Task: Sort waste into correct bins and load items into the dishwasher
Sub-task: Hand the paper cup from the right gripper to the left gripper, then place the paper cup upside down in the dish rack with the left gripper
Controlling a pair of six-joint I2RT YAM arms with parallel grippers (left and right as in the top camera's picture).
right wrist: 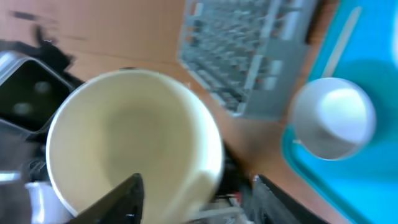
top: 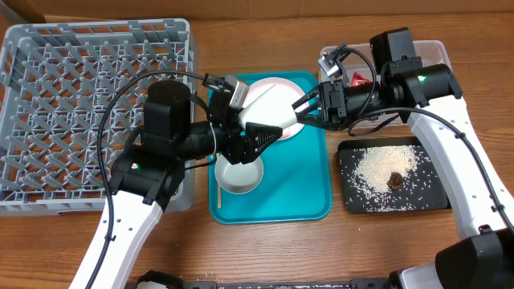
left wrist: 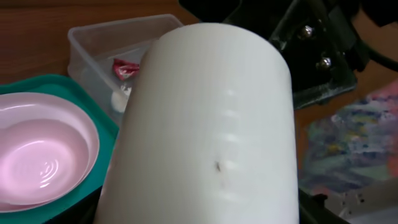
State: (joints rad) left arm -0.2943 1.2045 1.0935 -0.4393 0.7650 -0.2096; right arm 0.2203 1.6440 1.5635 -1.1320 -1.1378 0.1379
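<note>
Closed on the white cup (left wrist: 205, 124), my left end effector (top: 261, 132) holds it on its side above the teal tray (top: 309, 193). The cup fills my left wrist view and hides the fingers there. My right end effector (top: 309, 104) meets the cup's mouth with its jaws spread wide. One finger (right wrist: 127, 193) is inside the cup and the other is outside the wall, with a gap to the wall on both sides.

On the teal tray sit the grey bowl (top: 238, 175), mouth up, and the pinkish-white bowl (left wrist: 37, 155), partly covered from overhead by the cup. The clear tub (top: 434, 50) holds the red-and-silver wrapper (top: 361, 79) and the white tissue (left wrist: 119, 96). The black tray (top: 357, 197) carries scattered rice grains (top: 381, 164) and the brown lump (top: 396, 181). The dish rack (top: 96, 104) stands on the worktop (top: 265, 249) to the left.

My right wrist view is blurred, and I cannot make out a plate apart from the bowl.
</note>
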